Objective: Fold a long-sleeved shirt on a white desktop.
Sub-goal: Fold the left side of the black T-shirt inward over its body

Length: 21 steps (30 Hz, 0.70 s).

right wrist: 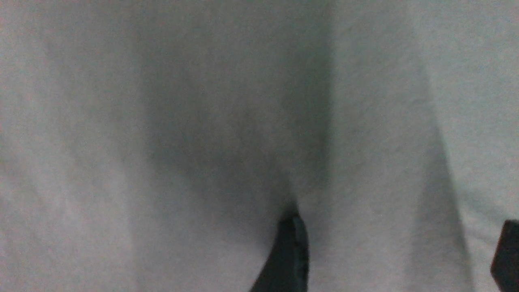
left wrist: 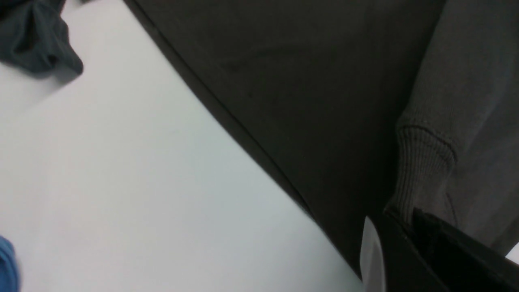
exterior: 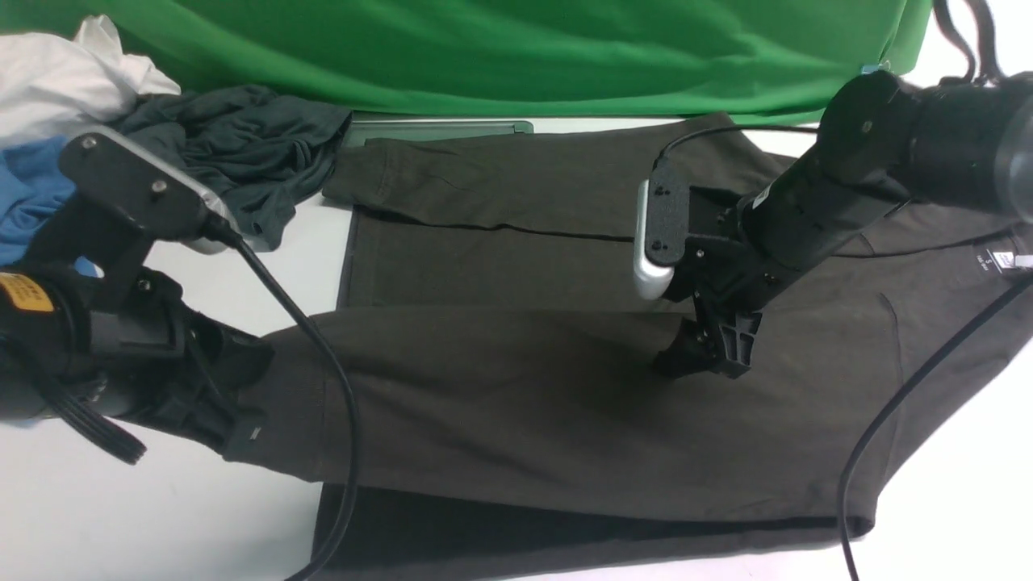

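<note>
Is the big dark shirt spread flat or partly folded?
Partly folded: the shirt has both sleeves laid over its body, which lies full length on the table.

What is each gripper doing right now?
Left gripper: closed on the cuff of the dark brown long-sleeved knit shirt.
Right gripper: open, holding nothing.

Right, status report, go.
Left tool shut on the cuff of the long-sleeved shirt. Right tool open, tips at the shirt's middle. Both sleeves across the body. Black cable trails over it.

Draped green cloth backdrop [exterior: 516, 56] at rear
</note>
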Tool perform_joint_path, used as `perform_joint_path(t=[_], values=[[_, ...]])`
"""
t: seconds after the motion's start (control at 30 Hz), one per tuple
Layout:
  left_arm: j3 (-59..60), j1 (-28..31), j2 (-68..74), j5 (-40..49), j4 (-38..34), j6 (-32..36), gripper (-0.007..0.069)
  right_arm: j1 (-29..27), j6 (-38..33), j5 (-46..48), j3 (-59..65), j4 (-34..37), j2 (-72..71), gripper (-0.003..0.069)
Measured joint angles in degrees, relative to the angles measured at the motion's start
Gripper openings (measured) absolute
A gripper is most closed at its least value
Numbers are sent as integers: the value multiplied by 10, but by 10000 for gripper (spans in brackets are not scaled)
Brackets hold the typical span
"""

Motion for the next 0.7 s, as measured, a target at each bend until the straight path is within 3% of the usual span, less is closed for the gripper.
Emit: perform_joint_path(t=[0.23, 0.47, 0.57, 0.7], values=[[0, 0, -1, -2, -5, 26, 41, 0, -39, -32, 0, 0, 35, 596], [0, 0, -1, -6, -6, 32, 41, 0, -62, -37, 0, 0, 43, 533], [0, 0, -1, -6, -8, 33, 41, 0, -63, -36, 0, 0, 43, 491], [0, 0, -1, -6, -8, 33, 41, 0, -64, -36, 0, 0, 43, 339]])
